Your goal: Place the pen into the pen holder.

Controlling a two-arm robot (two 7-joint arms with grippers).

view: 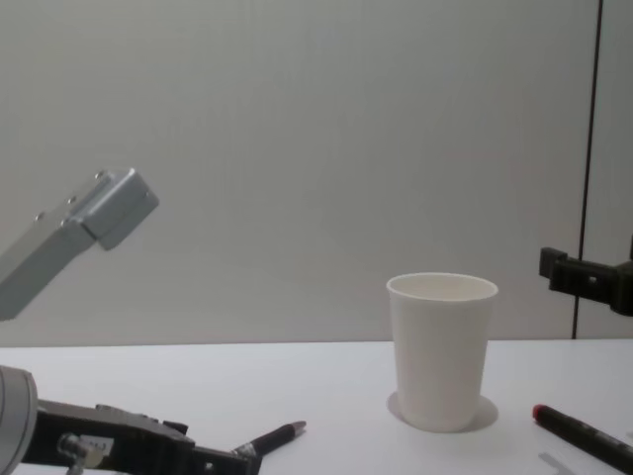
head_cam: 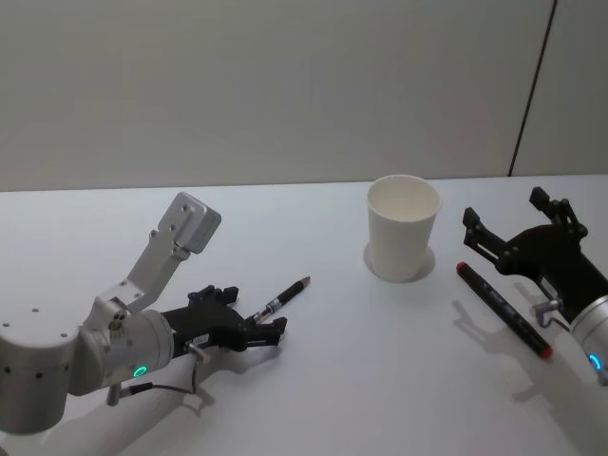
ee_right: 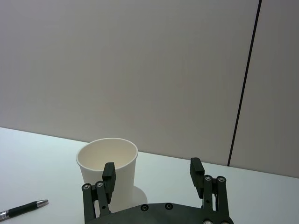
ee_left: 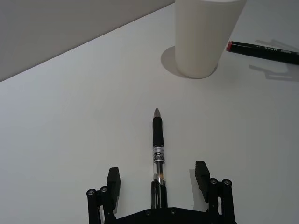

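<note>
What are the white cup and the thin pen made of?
Cup: likely paper, matte white, rolled rim. Pen, between fingers of the open left pincer: probably plastic, clear glossy barrel, black rubbery-looking grip, metallic tip. Right pincer, open, hangs near the marker.

left forearm: my thick silver-grey cylinder, with a few small dark dots on top.
camera bracket: a pale grey angled strut of mine, capped by a rounded box.
status ring: a small teal glowing circle on my left wrist.
cable: a thin dark lead under that wrist.
left gripper: my matte black linkage, with blocky fingers and round screws at each pivot.
right gripper: black too, with paired screws on both my fingers.
right wrist: my grey cylinder with a teal light.
</note>
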